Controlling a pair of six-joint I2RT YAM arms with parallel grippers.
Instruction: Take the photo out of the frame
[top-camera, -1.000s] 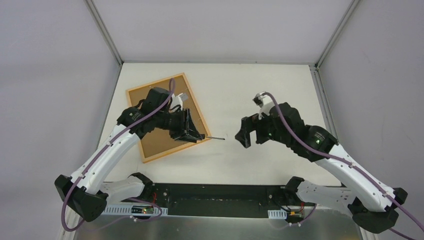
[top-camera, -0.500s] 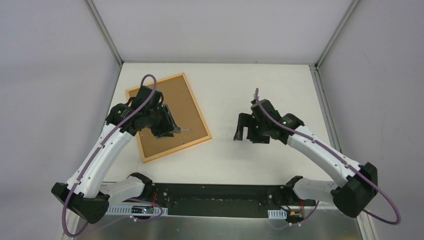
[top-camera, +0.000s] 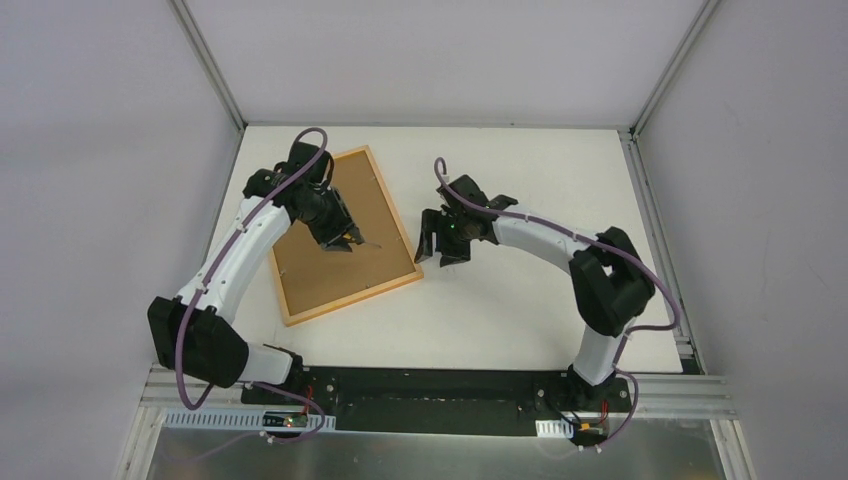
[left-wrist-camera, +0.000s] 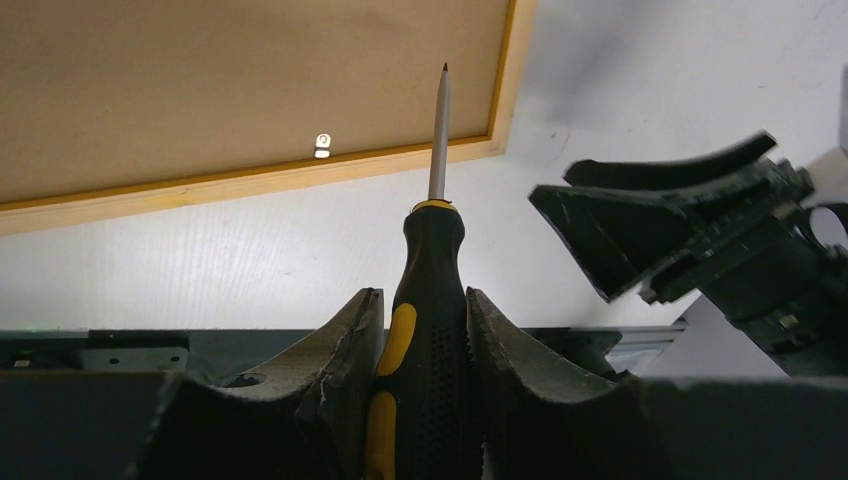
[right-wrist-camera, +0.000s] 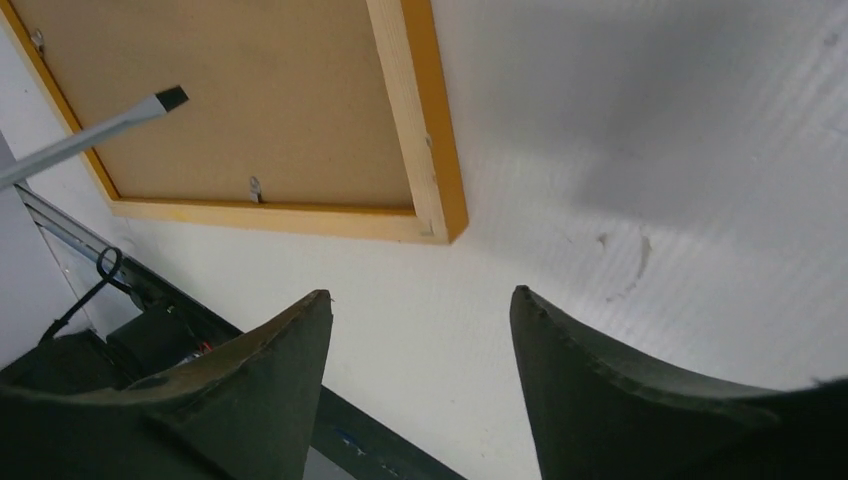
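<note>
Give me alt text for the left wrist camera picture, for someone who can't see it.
The left claw is shut on a black-and-yellow screwdriver, its shaft pointing up toward the frame, which lies back up on the white table, showing a brown backing board and a small metal clip. The right claw hangs open at the right.

Matt brown backing board, pale wood frame (orange-painted edge), screwdriver, textured plastic handle, metal shaft

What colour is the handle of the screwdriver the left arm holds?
The screwdriver handle is black with yellow inlays; the left wrist view shows it best.
</note>
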